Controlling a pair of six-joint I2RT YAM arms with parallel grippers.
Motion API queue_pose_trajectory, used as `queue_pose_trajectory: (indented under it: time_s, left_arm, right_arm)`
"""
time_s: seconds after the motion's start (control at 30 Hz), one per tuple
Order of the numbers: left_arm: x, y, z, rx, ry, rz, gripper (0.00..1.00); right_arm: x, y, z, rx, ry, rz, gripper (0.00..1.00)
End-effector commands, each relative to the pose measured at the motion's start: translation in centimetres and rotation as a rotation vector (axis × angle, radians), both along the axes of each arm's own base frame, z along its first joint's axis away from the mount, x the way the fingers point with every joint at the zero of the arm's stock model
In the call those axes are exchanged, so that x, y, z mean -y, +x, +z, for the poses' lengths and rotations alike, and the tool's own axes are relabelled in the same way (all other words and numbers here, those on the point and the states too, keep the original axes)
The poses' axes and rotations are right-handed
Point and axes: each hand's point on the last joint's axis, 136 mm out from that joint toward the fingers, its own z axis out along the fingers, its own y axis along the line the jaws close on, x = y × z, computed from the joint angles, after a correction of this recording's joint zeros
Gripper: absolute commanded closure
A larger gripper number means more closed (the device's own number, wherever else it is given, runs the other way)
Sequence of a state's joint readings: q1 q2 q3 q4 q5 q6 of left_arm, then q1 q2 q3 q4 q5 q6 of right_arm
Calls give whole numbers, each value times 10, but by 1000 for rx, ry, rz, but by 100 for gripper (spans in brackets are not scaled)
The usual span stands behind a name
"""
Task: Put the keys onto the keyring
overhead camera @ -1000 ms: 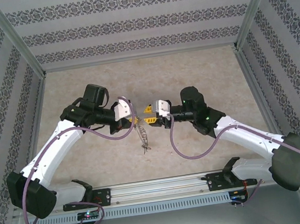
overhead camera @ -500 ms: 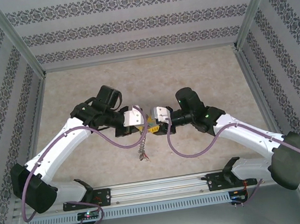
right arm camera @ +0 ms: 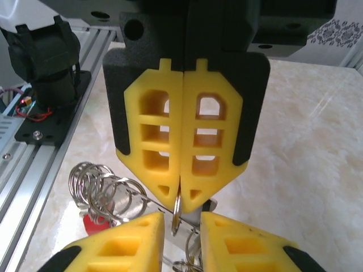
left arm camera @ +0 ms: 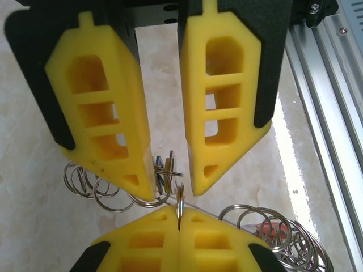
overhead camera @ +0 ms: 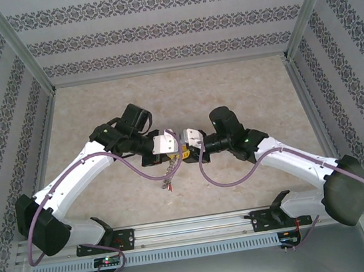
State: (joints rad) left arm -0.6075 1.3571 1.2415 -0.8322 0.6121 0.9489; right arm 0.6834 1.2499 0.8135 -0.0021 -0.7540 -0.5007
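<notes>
Meeting tip to tip above the middle of the marbled table (overhead camera: 229, 89), the left arm (overhead camera: 73, 177) and the right arm (overhead camera: 292, 158) are pictured from overhead. The enclosure is lined with patterned walls (overhead camera: 168, 27), and both bases are bolted to the rail (overhead camera: 194, 227) at the near edge.

The left gripper (left arm camera: 179, 212) is shown fully closed, its yellow fingers pressed flat together. A thin silver keyring (left arm camera: 180, 198) is pinched edge-on between their tips and is held clear of the table. Directly opposite, the right gripper (right arm camera: 182, 220) is seen with its jaws a little apart and a clear gap left between the fingertips. The rim of the keyring is caught in line with that gap.

Coiled wire loops (right arm camera: 108, 187) are strung out to either side of the two grippers, and a red tag (right arm camera: 92, 222) is tucked in among them. From above, the rest of the bunch is seen dangling below the grippers toward the table.

A small bunch of silver keys (left arm camera: 165, 170) is framed between the fingertips of the right gripper, just beside the keyring. Whether either pad is touching the keys cannot be told, and their tags cannot be made out.
</notes>
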Motion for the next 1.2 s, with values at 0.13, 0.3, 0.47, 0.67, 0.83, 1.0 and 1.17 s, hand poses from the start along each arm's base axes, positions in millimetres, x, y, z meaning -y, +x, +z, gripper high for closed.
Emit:
queue_pose_trajectory:
  time_s: [0.13, 0.3, 0.47, 0.67, 0.83, 1.0, 1.17]
  left_arm:
    - [16, -3, 25, 26, -101, -30, 100]
    - [18, -6, 36, -4, -163, -35, 100]
    - [19, -5, 41, -19, -199, -35, 100]
    - [18, -2, 48, -17, -217, -29, 100]
    - [13, 4, 45, -23, -229, 18, 84]
    - [8, 9, 42, -32, -271, 64, 73]
    - [12, 14, 48, -46, -324, 85, 73]
  right_arm:
    - [-13, 2, 7, -18, 49, 3, 77]
    - [-11, 2, 0, -9, 46, -2, 79]
    - [-13, 2, -2, -26, 49, 6, 88]
    - [-13, 7, -3, -59, 58, -16, 100]
    - [-5, 28, 18, -18, 206, -145, 100]
    - [11, 40, 53, -1, 435, -222, 100]
    - [10, 31, 67, 37, 501, -188, 100]
